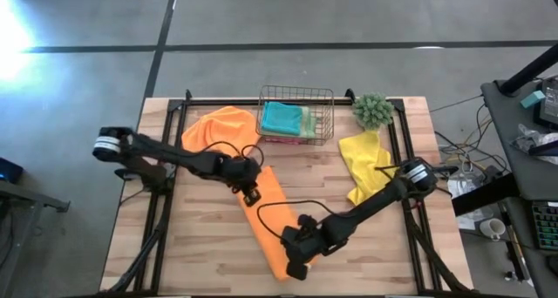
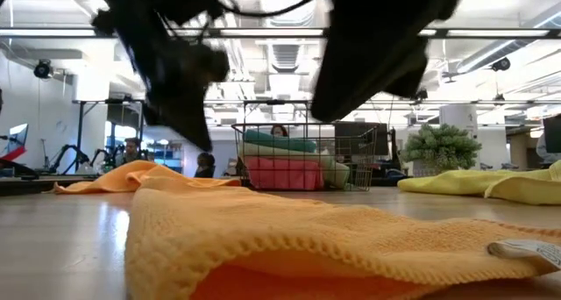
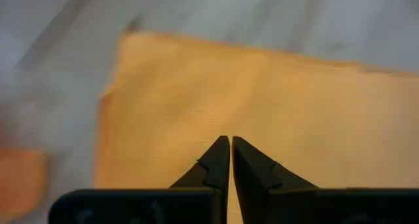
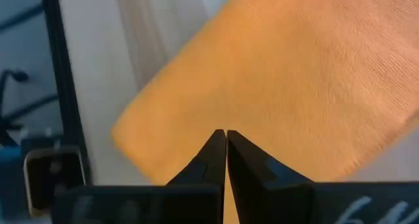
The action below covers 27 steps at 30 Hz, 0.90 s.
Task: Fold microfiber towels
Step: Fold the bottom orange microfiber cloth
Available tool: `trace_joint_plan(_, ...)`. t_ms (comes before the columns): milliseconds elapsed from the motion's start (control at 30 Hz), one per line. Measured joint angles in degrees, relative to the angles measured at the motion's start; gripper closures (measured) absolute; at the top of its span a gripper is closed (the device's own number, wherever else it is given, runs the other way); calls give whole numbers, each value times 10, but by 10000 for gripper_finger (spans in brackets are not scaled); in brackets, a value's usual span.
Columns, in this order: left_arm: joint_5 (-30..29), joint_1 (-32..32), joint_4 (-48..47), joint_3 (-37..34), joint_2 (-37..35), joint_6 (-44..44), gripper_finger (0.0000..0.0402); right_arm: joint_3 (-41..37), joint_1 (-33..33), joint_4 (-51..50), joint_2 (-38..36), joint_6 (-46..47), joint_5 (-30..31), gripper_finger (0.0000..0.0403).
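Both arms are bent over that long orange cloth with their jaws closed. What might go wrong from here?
1. The left gripper and right gripper sit at opposite ends of the folded orange towel; uneven pulling could undo the fold.
2. The right gripper works near the table's front edge, so the towel might slide off.
3. The second orange towel lies close to the left arm and could snag.

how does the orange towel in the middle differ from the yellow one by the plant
The orange towel lies flattened in a long strip; the yellow towel is crumpled and bunched. Both tools, left and right, are over the orange towel; nothing is at the yellow one. Both lie on the table, outside the basket.
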Motion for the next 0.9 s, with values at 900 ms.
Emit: trace_joint_plan(900,30,-167,116,183,-4,-7,238,0,114,-222,-57,-113,-6,237)
